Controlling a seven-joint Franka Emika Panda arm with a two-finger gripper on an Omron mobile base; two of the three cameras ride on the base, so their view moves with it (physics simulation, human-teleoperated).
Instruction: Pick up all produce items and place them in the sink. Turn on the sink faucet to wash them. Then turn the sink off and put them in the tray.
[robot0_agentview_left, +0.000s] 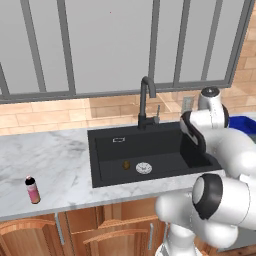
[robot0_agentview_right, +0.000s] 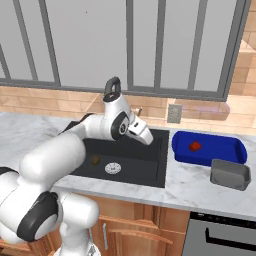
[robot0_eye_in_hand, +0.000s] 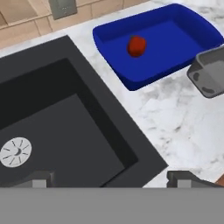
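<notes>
Right base view, from left to right: a white arm rises from the lower left and reaches over the black sink at centre. On the sink floor lie a brownish-olive ball and, just right of it, the round silver drain. The gripper hangs above the basin's right half, jaws spread wide and holding nothing. At right on the marble counter, the blue tray holds a red ball. A grey container sits below the tray.
</notes>
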